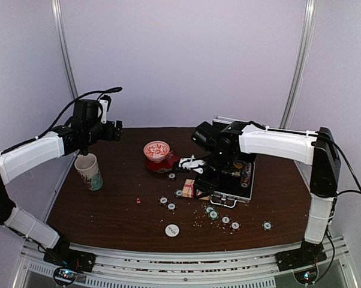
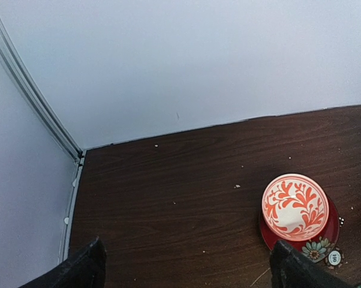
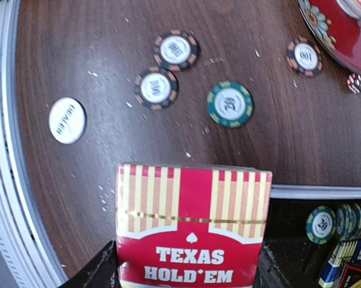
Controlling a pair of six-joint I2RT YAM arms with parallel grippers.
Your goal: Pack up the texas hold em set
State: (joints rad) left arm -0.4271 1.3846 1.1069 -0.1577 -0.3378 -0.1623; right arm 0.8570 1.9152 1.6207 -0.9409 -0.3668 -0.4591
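With my right gripper [image 3: 183, 271] clamped on the red-and-yellow striped card box [image 3: 192, 222] beside the left rim of the open silver aluminium briefcase [image 1: 245, 180], I judge I am stowing the cards, and should next carry them right over that rim.

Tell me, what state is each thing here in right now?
Briefcase, open, lying flat.
Card box, gripped by the right end effector.
Left end effector, open, empty.
Paper cup, standing upright.
Bowl, upright on its saucer.
Poker chips, mostly scattered loose; a few already in the briefcase.
Dealer disc, lying flat outside the briefcase.
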